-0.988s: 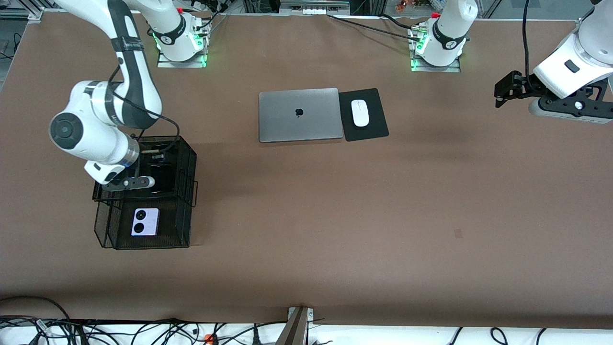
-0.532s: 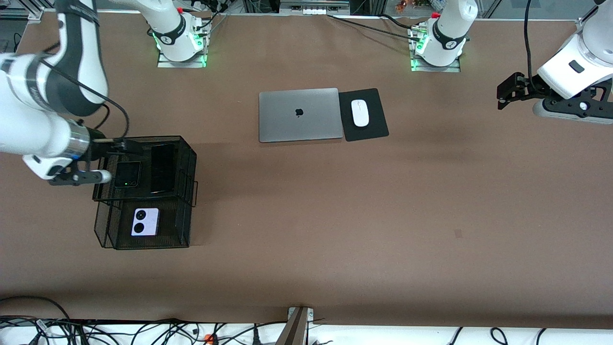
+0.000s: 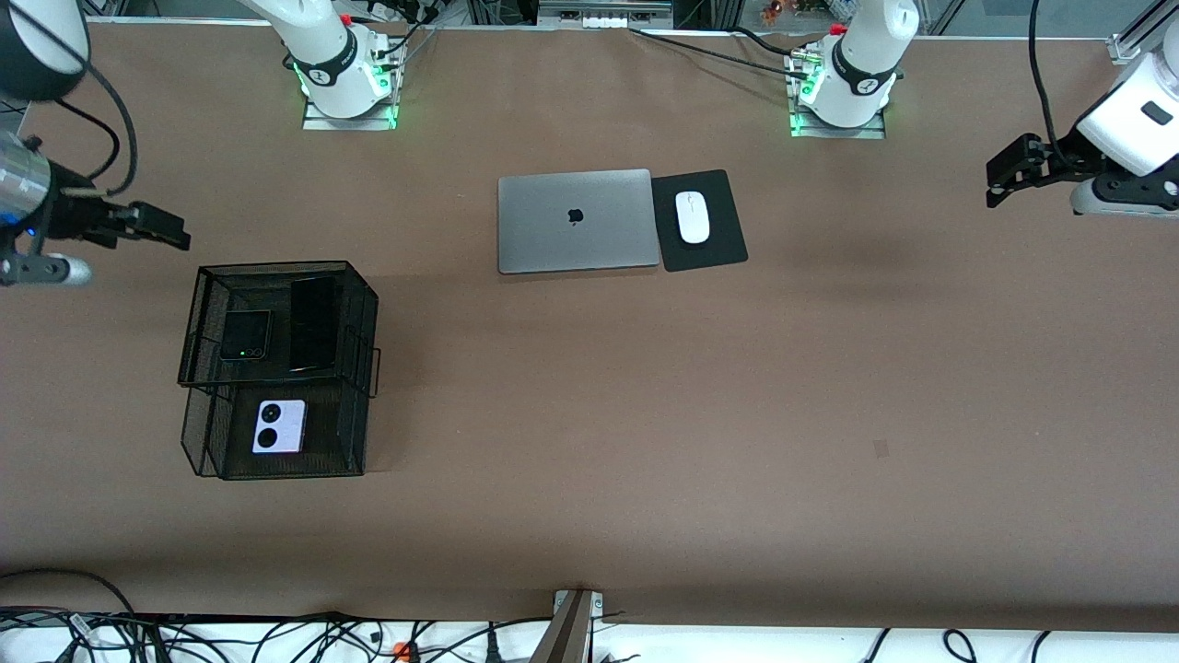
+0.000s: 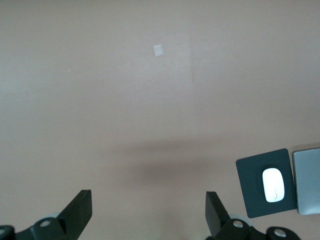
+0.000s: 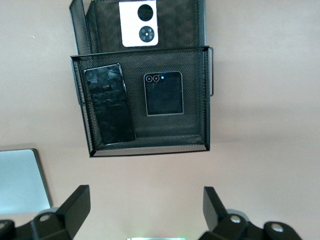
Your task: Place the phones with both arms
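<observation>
A black mesh two-tier basket (image 3: 276,267) stands at the right arm's end of the table. Its upper tier holds a small squarish black phone (image 3: 246,334) beside a long black slab phone (image 3: 313,322). The lower tier, nearer the front camera, holds a lavender-white phone (image 3: 279,425) with two black circles. The right wrist view shows the basket (image 5: 145,50) with the slab (image 5: 109,104), the squarish phone (image 5: 163,93) and the pale phone (image 5: 139,23). My right gripper (image 3: 164,232) (image 5: 145,205) hangs open and empty over bare table beside the basket. My left gripper (image 3: 1006,175) (image 4: 148,210) is open and empty over bare table at the left arm's end.
A closed grey laptop (image 3: 574,220) lies mid-table toward the bases, with a white mouse (image 3: 693,217) on a black pad (image 3: 714,244) beside it. The left wrist view catches the mouse (image 4: 273,185) and the laptop's edge (image 4: 307,180). Cables run along the table's front edge (image 3: 276,635).
My right gripper has come up out of the basket's upper tier and drawn away toward the table's edge, uncovering the two black phones. My left arm has pulled back toward its end.
</observation>
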Robot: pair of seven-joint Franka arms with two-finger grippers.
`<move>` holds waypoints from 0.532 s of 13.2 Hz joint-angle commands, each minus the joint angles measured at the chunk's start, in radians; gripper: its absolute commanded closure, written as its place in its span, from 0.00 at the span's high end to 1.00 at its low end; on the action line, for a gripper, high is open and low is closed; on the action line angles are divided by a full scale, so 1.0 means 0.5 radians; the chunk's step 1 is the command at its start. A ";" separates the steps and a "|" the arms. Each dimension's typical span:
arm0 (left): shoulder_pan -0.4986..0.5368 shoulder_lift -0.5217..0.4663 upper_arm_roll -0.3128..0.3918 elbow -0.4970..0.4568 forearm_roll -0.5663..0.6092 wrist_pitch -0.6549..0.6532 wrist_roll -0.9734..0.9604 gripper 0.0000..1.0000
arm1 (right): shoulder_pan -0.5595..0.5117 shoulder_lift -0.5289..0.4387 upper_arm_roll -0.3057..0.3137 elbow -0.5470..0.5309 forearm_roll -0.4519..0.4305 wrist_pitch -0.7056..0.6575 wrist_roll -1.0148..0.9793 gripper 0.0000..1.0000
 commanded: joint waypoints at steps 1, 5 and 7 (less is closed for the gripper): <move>0.014 -0.001 -0.010 0.014 -0.009 -0.019 0.017 1.00 | -0.436 -0.104 0.416 -0.060 -0.107 0.014 0.076 1.00; 0.014 0.005 -0.010 0.018 -0.006 -0.026 0.020 1.00 | -0.557 -0.101 0.500 -0.011 -0.120 0.030 0.091 1.00; 0.014 0.008 -0.010 0.018 -0.009 -0.056 0.020 1.00 | -0.557 -0.074 0.497 0.035 -0.123 0.042 0.091 1.00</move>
